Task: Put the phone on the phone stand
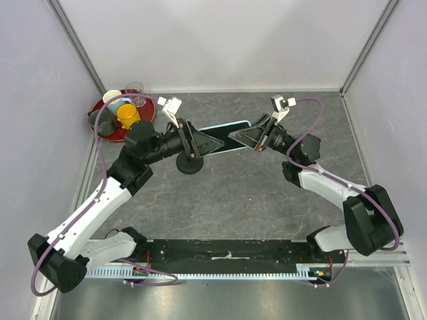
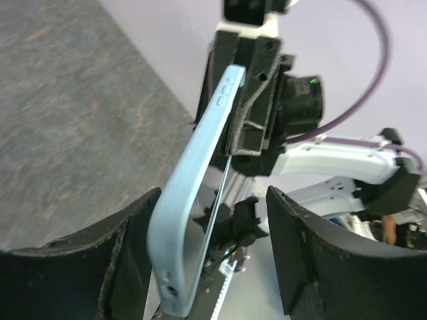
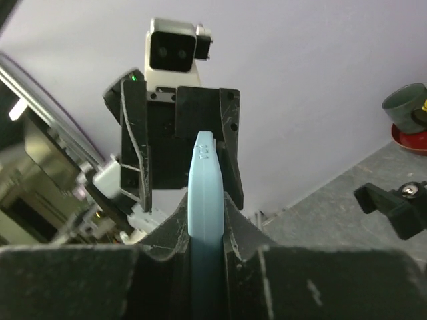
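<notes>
The phone point(image 1: 223, 135), black-screened with a light blue case edge, hangs above the table between my two grippers. My right gripper point(image 1: 245, 138) is shut on its right end; in the right wrist view the blue edge of the phone point(image 3: 205, 193) is pinched between both fingers of the right gripper point(image 3: 205, 208). My left gripper point(image 2: 213, 200) is open around the other end: the phone point(image 2: 190, 207) lies against the left finger point(image 2: 137, 227), with a clear gap to the right finger point(image 2: 300, 233). The phone stand point(image 1: 189, 164), a black disc base, sits on the table just below the left gripper point(image 1: 200, 142).
A red tray point(image 1: 107, 129) with a yellow cup point(image 1: 128, 115) and other cups stands at the back left corner. A dark mug point(image 3: 407, 107) on that tray shows in the right wrist view. White walls enclose the table on three sides.
</notes>
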{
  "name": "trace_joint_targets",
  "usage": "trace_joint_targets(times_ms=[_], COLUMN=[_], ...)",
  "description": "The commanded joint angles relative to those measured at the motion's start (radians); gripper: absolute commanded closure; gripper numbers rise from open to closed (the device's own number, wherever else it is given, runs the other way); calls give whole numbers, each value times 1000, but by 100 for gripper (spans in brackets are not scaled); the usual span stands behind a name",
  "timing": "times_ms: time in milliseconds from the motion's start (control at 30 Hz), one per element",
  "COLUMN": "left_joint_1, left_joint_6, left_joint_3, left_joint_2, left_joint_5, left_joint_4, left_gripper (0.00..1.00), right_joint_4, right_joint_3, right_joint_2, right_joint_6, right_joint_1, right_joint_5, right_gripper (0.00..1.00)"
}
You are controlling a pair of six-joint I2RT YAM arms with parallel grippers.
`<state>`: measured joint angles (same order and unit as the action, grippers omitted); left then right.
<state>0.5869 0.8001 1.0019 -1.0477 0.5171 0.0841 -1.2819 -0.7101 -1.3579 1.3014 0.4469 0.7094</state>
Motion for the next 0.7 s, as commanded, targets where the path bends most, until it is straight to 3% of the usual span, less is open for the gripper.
trace_joint_targets(times_ms=[0,33,67,100,167,200,233,300,367,500,667], left_joint_1=[5,5,4,4,4,4,4,4,4,4,5], left_joint_6=[-334,-378,-412,-461,-504,-548,-568,-629,-686,-775,-837], left_joint_3=[104,121,154,170,239,272,308,407,514,543,437], left_joint_2=[84,103,147,167,193,193,181,123,59,-14,2], left_joint_5=[-98,-136,-232,-279,-377,-393,-397,-356,-231,-28,327], left_joint_4=[-379,-452,-531,-646,-754,-846,-884,-954,-1070,-1095,-954], left_gripper=[30,30,30,30,30,30,28,20,2,0,2], right_joint_4=[54,198,371,807,1217,1439,1519,1690,1765,1956,1962], right_joint_3=[-162,-185,-215,-298,-440,-472,-503,-601,-670,-742,-720], right_joint_2=[-27,-11,3,17,42,40,23,-4,-33,-32,43], right_joint_6=[-300,-391,-667,-827,-1291,-1397,-1454,-1554,-1588,-1656,-1645], right_joint_1=[-11,-13,-13,-13,25,50,94,128,193,282,288], right_joint_5=[267,295,323,305,172,104,0,-5,21,22,174], right_gripper=[100,100,100,100,100,100,100,100,100,100,100])
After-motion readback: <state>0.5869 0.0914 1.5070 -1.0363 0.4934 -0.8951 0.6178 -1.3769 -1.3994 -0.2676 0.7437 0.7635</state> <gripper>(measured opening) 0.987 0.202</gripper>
